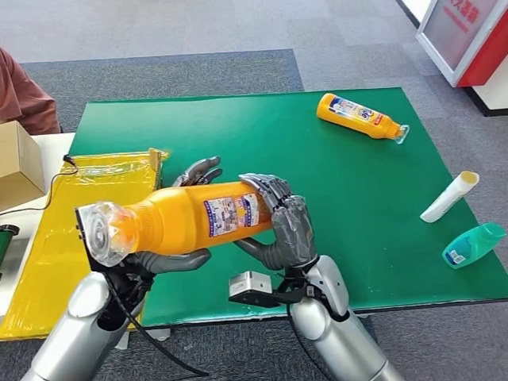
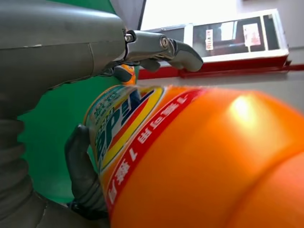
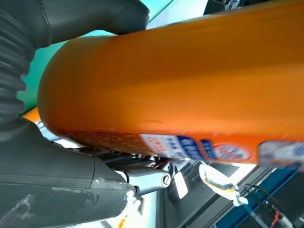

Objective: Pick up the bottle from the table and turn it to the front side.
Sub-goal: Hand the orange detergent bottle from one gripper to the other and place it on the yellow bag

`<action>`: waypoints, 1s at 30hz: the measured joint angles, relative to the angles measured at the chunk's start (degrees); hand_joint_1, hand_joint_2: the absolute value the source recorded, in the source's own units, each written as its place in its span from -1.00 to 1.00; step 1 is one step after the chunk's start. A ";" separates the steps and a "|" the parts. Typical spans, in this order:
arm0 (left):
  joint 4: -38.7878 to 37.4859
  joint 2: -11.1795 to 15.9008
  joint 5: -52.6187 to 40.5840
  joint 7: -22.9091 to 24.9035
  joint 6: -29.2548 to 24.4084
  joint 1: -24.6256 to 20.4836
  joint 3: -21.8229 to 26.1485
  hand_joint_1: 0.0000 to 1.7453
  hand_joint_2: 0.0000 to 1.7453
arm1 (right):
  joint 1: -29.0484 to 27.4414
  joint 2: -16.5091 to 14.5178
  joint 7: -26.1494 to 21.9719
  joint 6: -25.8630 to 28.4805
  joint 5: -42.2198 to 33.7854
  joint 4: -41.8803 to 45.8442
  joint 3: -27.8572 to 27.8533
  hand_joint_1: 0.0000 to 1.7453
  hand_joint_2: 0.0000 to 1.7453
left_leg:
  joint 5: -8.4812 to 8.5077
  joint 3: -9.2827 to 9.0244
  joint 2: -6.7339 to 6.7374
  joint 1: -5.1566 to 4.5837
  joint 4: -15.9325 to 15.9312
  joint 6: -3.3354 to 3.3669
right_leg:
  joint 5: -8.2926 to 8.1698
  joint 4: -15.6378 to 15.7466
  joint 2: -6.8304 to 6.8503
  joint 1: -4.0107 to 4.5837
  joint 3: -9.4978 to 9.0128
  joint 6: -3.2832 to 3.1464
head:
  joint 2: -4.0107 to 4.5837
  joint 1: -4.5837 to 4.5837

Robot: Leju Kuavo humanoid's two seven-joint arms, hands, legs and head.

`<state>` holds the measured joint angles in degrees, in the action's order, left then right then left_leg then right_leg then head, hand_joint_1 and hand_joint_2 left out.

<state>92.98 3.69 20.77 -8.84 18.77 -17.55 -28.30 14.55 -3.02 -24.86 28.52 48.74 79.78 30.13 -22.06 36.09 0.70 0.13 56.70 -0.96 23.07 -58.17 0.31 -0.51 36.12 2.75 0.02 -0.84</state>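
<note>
Up close, bottle (image 2: 201,156) front label, fingers (image 2: 82,171) behind

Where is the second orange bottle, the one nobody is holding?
In the head view, the second orange bottle lies on its side at the far right of the green mat, beyond the white tube.

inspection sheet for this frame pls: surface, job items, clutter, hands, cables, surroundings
Surface: green mat on the table, a yellow plastic sheet beside it.
Job's things: orange bottle held off the mat, lying roughly level, clear cap end toward the robot's left; small-print label faces the head camera.
Clutter: second orange bottle, white tube and teal bottle, all lying on the mat.
Hands: left hand holds the bottle near its neck; right hand grips its base end.
Cables: black cable across the yellow sheet.
Surroundings: cardboard box, a person's sleeve, red and white stand, grey carpet.
</note>
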 joint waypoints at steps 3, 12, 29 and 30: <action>-0.38 0.95 -2.52 0.18 -0.29 -1.52 -1.21 -1.00 1.00 | 0.47 0.00 0.65 0.93 1.05 -0.85 0.77 1.00 1.00 | 0.00 0.00 0.00 0.00 0.00 0.00 | 0.00 0.00 0.00 0.00 0.01 0.00 | 0.00 0.01; -1.52 2.17 -5.45 0.23 -1.11 -4.65 -2.60 -1.00 1.00 | 1.37 0.02 1.44 0.07 0.39 -2.25 1.89 1.00 1.00 | 0.00 0.00 0.00 0.00 0.00 0.00 | 0.00 0.00 0.00 0.00 0.02 0.00 | 0.00 0.01; -3.45 2.51 -10.91 1.11 -3.35 -7.46 -4.20 1.00 1.00 | 1.73 0.11 2.80 -1.03 -0.81 -5.09 2.03 1.00 1.00 | 0.00 0.00 0.01 0.00 0.00 -0.01 | 0.00 0.00 -0.01 0.00 0.03 -0.01 | 0.00 0.01; -3.45 2.48 -11.34 1.25 -3.82 -7.41 -4.25 1.00 1.00 | 1.68 0.11 2.89 -1.07 -0.77 -5.27 2.00 1.00 1.00 | 0.00 0.00 0.01 0.00 0.00 -0.01 | 0.00 0.00 -0.01 0.00 0.03 -0.01 | 0.00 0.01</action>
<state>89.53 6.17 9.43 -7.60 14.95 -24.96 -32.55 16.23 -2.91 -21.97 27.45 47.97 74.51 32.13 -22.06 36.09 0.71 0.13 56.70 -0.96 23.08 -58.17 0.30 -0.51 36.15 2.74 0.02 -0.83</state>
